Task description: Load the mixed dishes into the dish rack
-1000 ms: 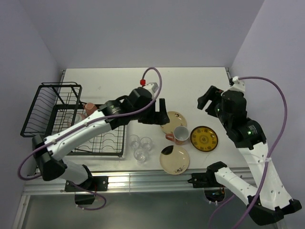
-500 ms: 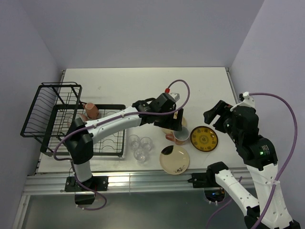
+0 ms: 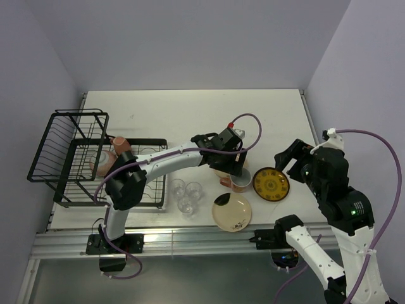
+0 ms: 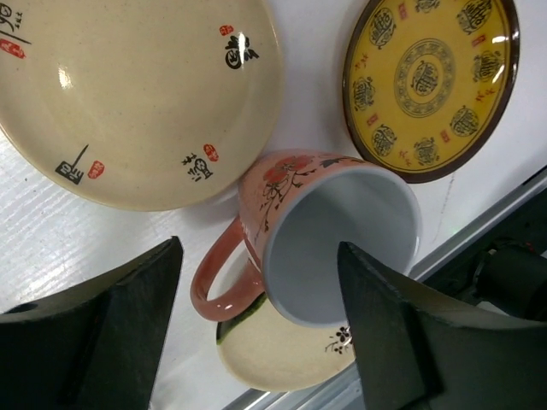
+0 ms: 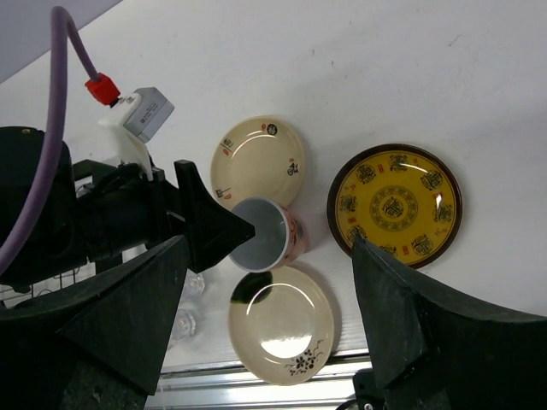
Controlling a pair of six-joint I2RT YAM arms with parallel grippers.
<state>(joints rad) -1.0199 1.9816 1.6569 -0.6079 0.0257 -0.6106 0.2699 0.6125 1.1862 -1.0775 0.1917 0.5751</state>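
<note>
On the table (image 3: 158, 107), three plates (image 3: 231, 212), three glasses (image 3: 186, 204), one pink mug (image 5: 263, 237)

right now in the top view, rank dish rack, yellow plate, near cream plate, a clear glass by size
1. dish rack
2. near cream plate, yellow plate: nearly alike, unranked
3. clear glass

You have a white table (image 3: 190, 107) bearing the black wire dish rack (image 3: 69, 136) at left, three clear glasses (image 3: 185, 194) beside it, then two cream plates (image 3: 232, 212), a pink mug (image 3: 239, 183) and a yellow ornate plate (image 3: 271, 183).
</note>
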